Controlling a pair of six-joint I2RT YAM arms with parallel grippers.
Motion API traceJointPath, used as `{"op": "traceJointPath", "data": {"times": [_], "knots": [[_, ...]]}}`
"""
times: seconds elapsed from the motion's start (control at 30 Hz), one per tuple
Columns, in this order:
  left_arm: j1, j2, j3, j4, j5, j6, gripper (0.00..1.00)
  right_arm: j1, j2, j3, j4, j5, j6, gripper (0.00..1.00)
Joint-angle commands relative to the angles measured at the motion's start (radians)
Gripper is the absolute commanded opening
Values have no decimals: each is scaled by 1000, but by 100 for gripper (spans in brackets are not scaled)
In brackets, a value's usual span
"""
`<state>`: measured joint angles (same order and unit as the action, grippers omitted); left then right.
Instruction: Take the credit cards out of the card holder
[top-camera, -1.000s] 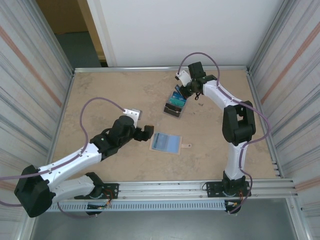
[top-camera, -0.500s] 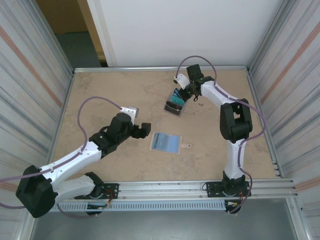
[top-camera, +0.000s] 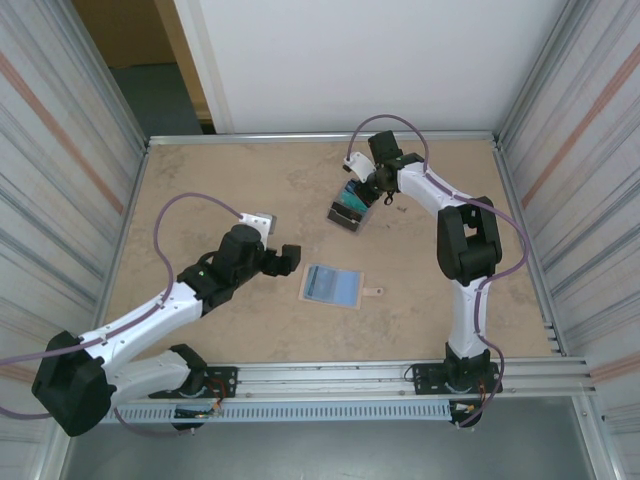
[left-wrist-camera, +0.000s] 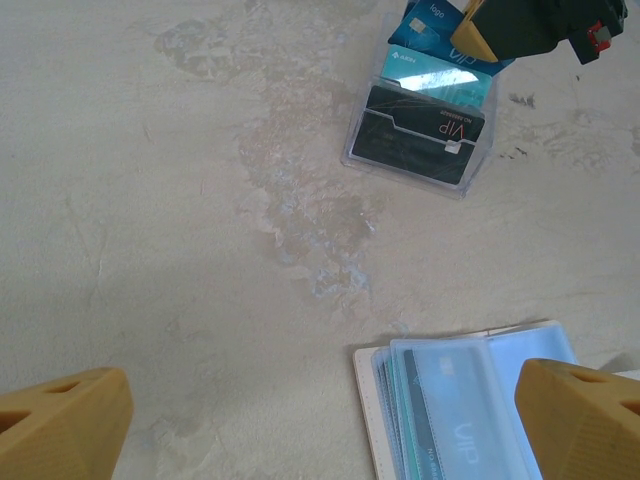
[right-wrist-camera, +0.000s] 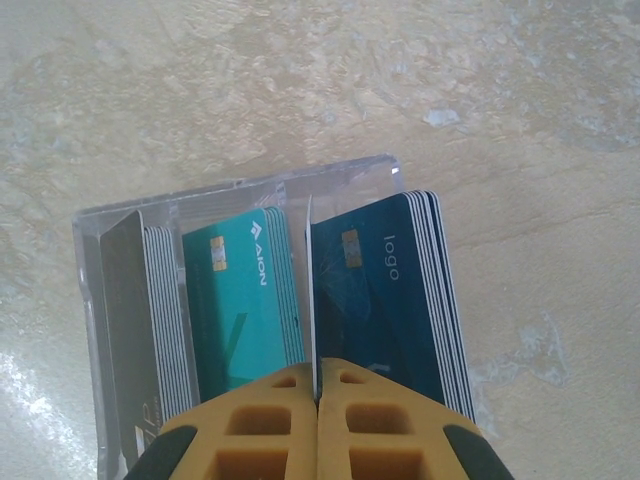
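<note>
Beige marbled desk (top-camera: 200, 190) between ribbed metal walls (top-camera: 60, 200) carries the card holder (top-camera: 332, 286), which lies open with its pale blue inside up and a card showing under its clear sleeve (left-wrist-camera: 470, 400). Just left of the card holder hangs the left pincer (top-camera: 288, 259), spread wide. Beyond the card holder, toward the far wall, a clear tray (right-wrist-camera: 240, 185) holds dark grey, teal and blue credit cards (right-wrist-camera: 245, 300) in stacks. Over the tray the right pincer (right-wrist-camera: 316, 420) is pressed together on a thin card (right-wrist-camera: 311, 270), seen edge-on between the teal and blue stacks.

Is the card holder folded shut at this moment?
No, the card holder lies spread open, its pale blue card sleeves facing up.
</note>
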<state>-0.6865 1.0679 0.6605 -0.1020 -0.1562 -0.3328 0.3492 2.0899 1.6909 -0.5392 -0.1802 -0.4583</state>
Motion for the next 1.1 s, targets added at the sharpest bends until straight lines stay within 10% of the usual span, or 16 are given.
{"op": "traceJointPath", "data": {"times": [0.0,0.33,0.57,1.07], "knots": [[10,-5,10,14,7,9,99,16,22,21,-86,-41,-22,4],[10,-7,11,15,10,2,99,19,30,29,-136,-81,-16,6],[10,-20,10,12,12,1,99,4,0,36,-107,-5,72,31],[12,-77,-13,-11,-5,0,99,-9,-129,-27,-12,148,267,35]]}}
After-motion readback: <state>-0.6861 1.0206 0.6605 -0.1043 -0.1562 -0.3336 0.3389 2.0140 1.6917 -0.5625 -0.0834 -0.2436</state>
